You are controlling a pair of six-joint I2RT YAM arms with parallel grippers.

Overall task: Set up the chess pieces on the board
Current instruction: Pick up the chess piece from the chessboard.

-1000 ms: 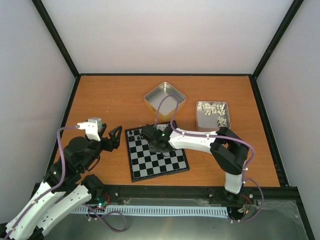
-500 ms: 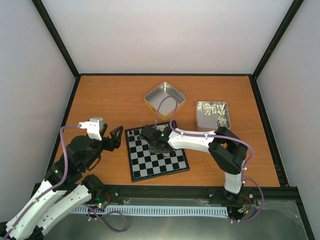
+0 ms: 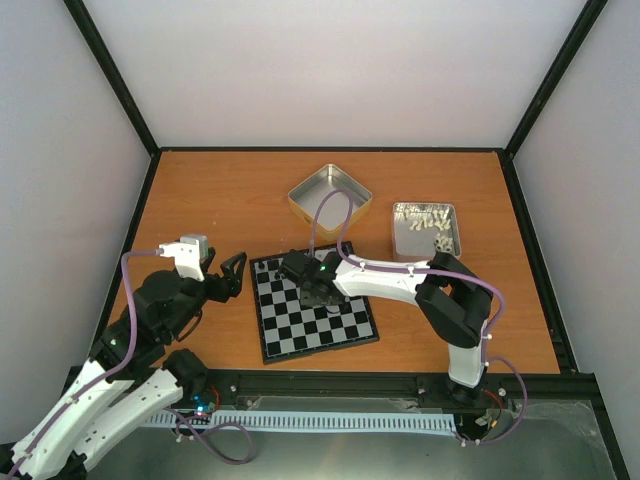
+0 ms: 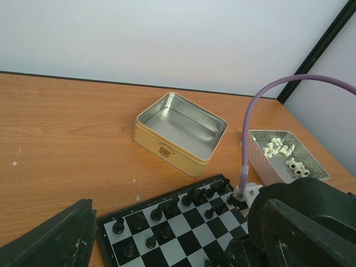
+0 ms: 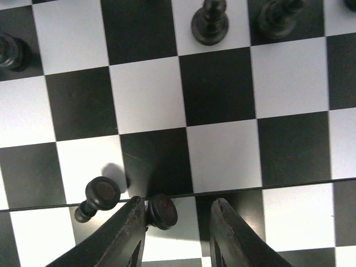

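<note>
The board (image 3: pixel 300 338) lies at the table's middle. Several black chess pieces (image 4: pixel 167 208) stand on its far rows; two more stand at the top of the right wrist view (image 5: pixel 209 22). My right gripper (image 3: pixel 312 290) hangs low over the board's far half, open (image 5: pixel 177 208). A black piece (image 5: pixel 162 211) lies tipped on its side between the jaws, against the left finger (image 5: pixel 125 233) and apart from the right one. A second tipped piece (image 5: pixel 99 196) lies just outside that finger. My left gripper (image 3: pixel 232 275) is open and empty beside the board's left edge.
An empty yellow tin (image 3: pixel 330 198) (image 4: pixel 181 130) stands behind the board. A tin with pale whitish pieces (image 3: pixel 425 230) (image 4: pixel 281 158) stands at the back right. A purple cable (image 4: pixel 250 128) arches over the board's far right corner.
My right gripper has crept slightly left and farther across the board. The left arm has barely shifted.
</note>
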